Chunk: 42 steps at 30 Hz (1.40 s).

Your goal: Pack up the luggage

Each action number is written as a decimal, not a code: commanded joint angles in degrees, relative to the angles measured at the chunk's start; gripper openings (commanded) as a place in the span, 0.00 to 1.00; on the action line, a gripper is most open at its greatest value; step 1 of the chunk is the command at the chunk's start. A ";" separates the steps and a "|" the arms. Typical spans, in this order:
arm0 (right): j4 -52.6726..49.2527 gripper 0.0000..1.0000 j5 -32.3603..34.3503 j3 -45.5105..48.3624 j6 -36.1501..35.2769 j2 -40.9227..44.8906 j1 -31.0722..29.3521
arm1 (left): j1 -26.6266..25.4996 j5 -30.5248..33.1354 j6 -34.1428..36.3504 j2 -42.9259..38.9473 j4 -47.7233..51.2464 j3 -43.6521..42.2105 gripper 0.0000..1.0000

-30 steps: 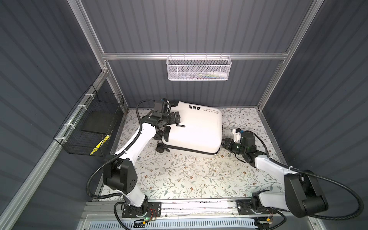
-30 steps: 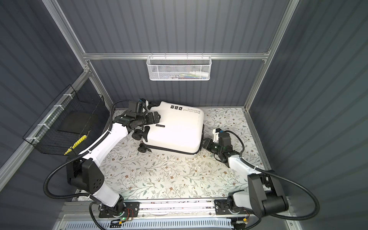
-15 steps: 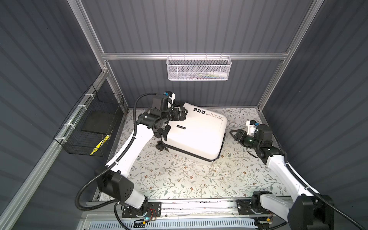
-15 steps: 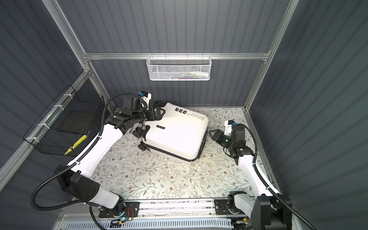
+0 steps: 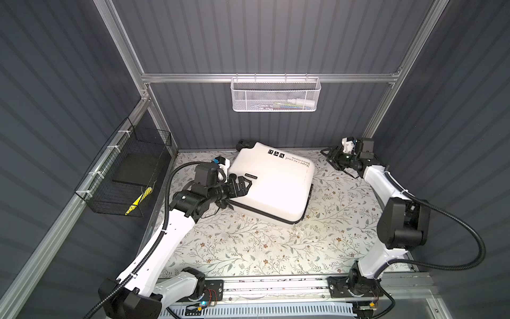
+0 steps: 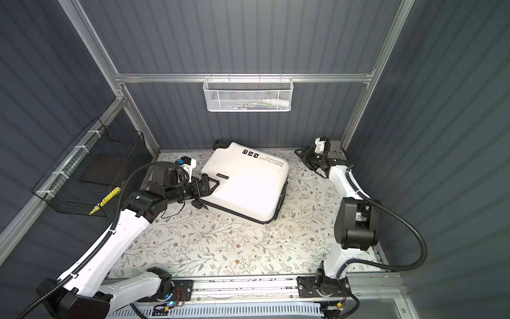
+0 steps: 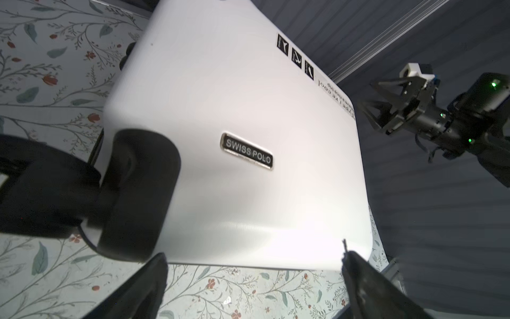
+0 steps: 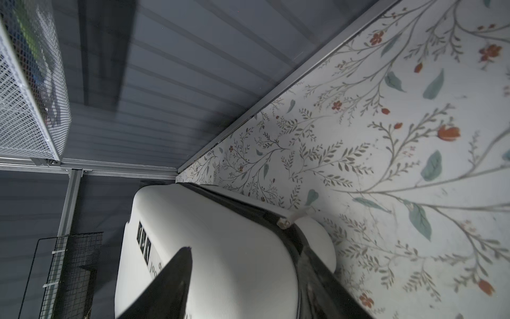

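The luggage [image 5: 273,185] (lying flat, shut) fills the rear middle of the tabletop [image 5: 248,248]; its front strip is passable.

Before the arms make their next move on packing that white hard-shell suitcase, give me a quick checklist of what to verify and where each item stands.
1. White hard-shell suitcase open for packing: not ok; it lies shut on the floral tabletop.
2. Left gripper ready to grasp: ok; jaws wide, at the suitcase's wheeled end.
3. Left gripper touching the shell: cannot tell.
4. Right gripper empty: ok; jaws apart, clear of the suitcase.
5. Black zip undone: cannot tell.
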<state>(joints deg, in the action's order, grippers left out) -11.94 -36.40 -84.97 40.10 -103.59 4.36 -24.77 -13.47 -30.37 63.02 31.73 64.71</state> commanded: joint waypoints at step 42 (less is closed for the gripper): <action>19.55 0.46 -21.45 16.76 2.68 -4.69 -6.82 | 0.08 -7.37 2.14 12.73 -20.39 -3.80 1.00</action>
<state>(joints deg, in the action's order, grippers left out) 3.33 -54.78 -76.27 38.65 -109.49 0.23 -24.18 -16.80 -31.88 73.01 16.75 57.32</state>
